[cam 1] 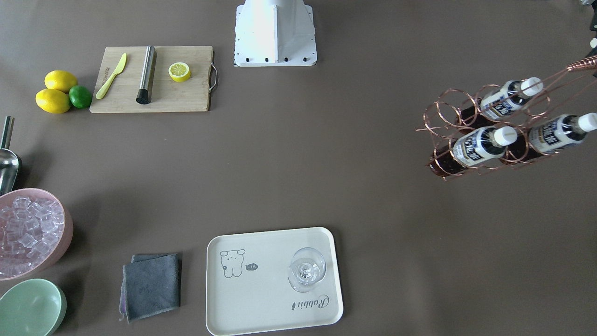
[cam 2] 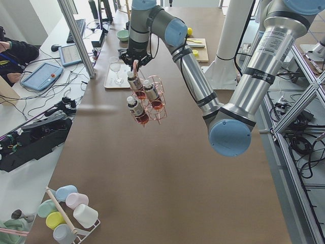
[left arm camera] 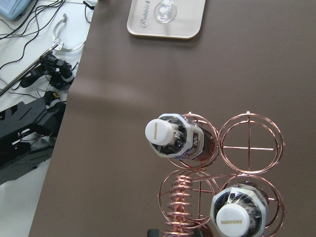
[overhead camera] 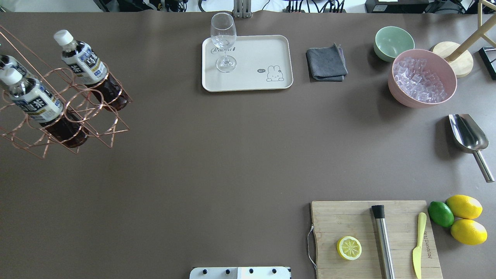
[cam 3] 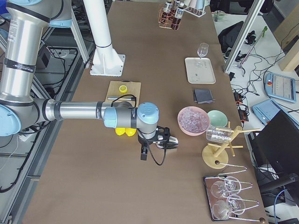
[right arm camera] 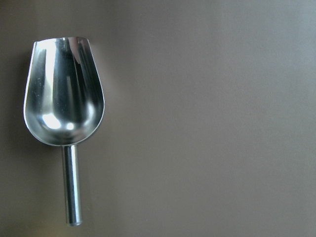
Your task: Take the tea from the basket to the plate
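The copper wire basket [cam 1: 447, 112] hangs above the table's left end, its coiled handle [left arm camera: 180, 207] held from above. My left gripper [cam 2: 133, 62] is shut on that handle. Three tea bottles [cam 1: 482, 144] stand in its rings; two white caps show in the left wrist view [left arm camera: 160, 131]. In the overhead view the basket [overhead camera: 97, 131] is at the far left. The cream plate [overhead camera: 252, 83] lies at the table's far edge and holds a wine glass [overhead camera: 224, 42]. My right gripper [cam 3: 161, 142] hovers over a steel scoop [right arm camera: 64, 98]; it is open.
A grey cloth [overhead camera: 326, 62], a green bowl [overhead camera: 393, 40] and a pink tub of ice [overhead camera: 422, 81] stand right of the plate. A cutting board [overhead camera: 348, 217] with a lemon half, a muddler and a knife lies near the base, with lemons and a lime [overhead camera: 441, 214] beside it.
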`<state>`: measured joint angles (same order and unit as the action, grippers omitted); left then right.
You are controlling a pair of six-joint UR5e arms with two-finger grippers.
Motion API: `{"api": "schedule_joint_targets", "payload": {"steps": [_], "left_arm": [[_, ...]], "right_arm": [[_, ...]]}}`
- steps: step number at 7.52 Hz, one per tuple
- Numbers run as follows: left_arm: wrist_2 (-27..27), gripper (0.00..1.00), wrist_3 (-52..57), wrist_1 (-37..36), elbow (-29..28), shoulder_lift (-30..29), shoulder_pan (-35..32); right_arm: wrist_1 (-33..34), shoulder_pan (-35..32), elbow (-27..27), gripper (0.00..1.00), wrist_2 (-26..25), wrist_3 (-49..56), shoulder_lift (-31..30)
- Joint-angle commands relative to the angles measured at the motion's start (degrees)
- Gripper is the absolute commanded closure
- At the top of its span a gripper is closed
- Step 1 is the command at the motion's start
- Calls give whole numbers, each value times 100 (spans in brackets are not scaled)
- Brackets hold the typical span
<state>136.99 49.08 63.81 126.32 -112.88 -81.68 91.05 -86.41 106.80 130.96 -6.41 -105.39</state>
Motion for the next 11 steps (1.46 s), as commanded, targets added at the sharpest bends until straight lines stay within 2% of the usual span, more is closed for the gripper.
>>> {"api": "schedule_joint_targets", "payload": {"steps": [1,3,6,9,10,11], "left_arm": [[-58,100,-686,-184,446,-382,993],[-339,100,-1468,-185,499,-761,1609],[-322,100,-1927,42,96,-920,2190],[-428,100,-2814,219,-108,-1429,2857],[-463,100,-3182,576,-169,-1456,3112],[-463,100,-3308,1050,-404,-1465,3202]], "right_arm": [[0,1,7,0,0,-1,1],[0,1,25,0,9,-1,1],[-9,1,25,0,0,-1,1],[-52,97,60,0,-18,-1,10],[-61,603,69,0,-113,-1,79],[-70,712,69,0,-184,8,115]]}}
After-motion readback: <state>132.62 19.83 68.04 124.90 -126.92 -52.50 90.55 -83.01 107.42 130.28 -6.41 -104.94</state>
